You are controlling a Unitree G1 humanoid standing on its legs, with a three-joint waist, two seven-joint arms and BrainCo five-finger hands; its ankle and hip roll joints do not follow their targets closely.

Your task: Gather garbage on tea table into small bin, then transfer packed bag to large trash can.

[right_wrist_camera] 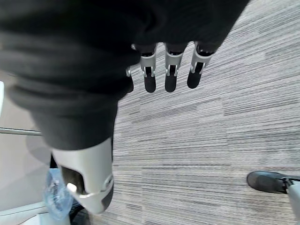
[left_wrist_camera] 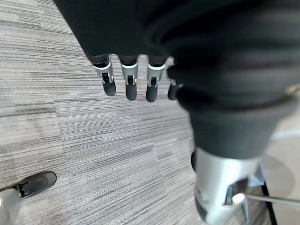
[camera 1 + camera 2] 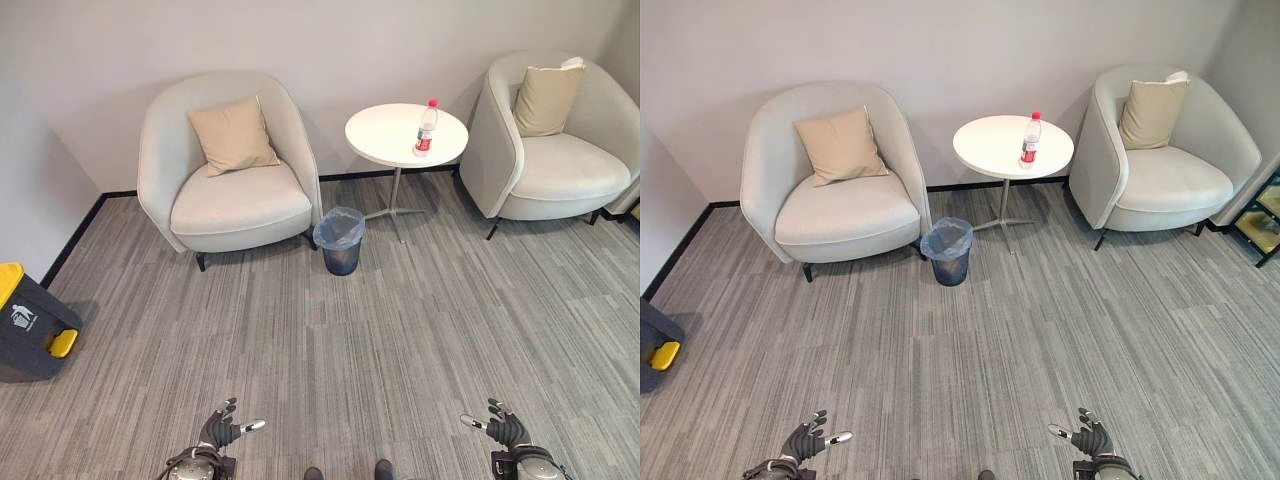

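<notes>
A clear plastic bottle (image 3: 426, 129) with a red cap and red label stands upright on the round white tea table (image 3: 385, 132) between two armchairs. On the floor just left of the table's foot sits a small dark bin (image 3: 340, 241) lined with a bluish plastic bag. A large dark trash can (image 3: 30, 322) with a yellow lid lies at the far left edge. My left hand (image 3: 217, 432) and right hand (image 3: 507, 429) hang low at the bottom of the view, far from the table, both open and holding nothing, fingers (image 2: 129, 82) straight over the carpet.
A light grey armchair (image 3: 230, 165) with a beige cushion stands left of the table, another armchair (image 3: 555, 140) right of it. A wall runs behind them. Grey striped carpet (image 3: 380, 330) stretches between me and the furniture. A dark shelf (image 3: 1262, 215) shows at the far right.
</notes>
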